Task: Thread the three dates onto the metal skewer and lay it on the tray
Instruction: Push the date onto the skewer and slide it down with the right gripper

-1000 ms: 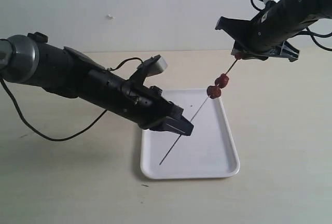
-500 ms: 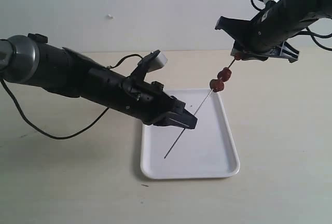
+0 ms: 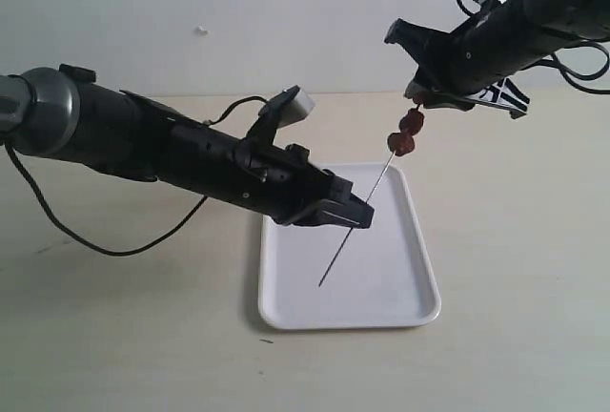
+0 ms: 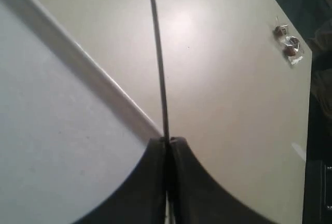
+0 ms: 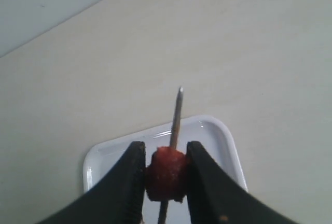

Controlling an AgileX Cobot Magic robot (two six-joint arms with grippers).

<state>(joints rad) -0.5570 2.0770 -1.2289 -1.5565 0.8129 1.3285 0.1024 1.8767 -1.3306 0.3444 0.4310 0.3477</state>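
The thin metal skewer (image 3: 367, 204) slants up over the white tray (image 3: 405, 283), its low end hanging just above the tray. My left gripper (image 3: 358, 216) is shut on its lower part; in the left wrist view the skewer (image 4: 158, 53) runs out from the closed gripper (image 4: 167, 141) over the tray (image 4: 52, 130). Two dates (image 3: 406, 135) sit close together high on the rod. The third date (image 5: 166, 175) is pinched in my right gripper (image 5: 166, 147), with the skewer's tip (image 5: 178, 102) poking through it above the tray (image 5: 210, 130). In the exterior view the right gripper (image 3: 419, 99) holds the top end.
A black cable (image 3: 114, 252) loops on the beige table left of the tray. A tiny dark speck (image 3: 265, 340) lies near the tray's front corner. A pale wall stands behind. The table's edge and small metal fittings (image 4: 286, 40) show in the left wrist view.
The left gripper has moved a little right and up with the skewer. The skewer now stands steeper, its low end further right, and the two free dates have closed up towards the right gripper.
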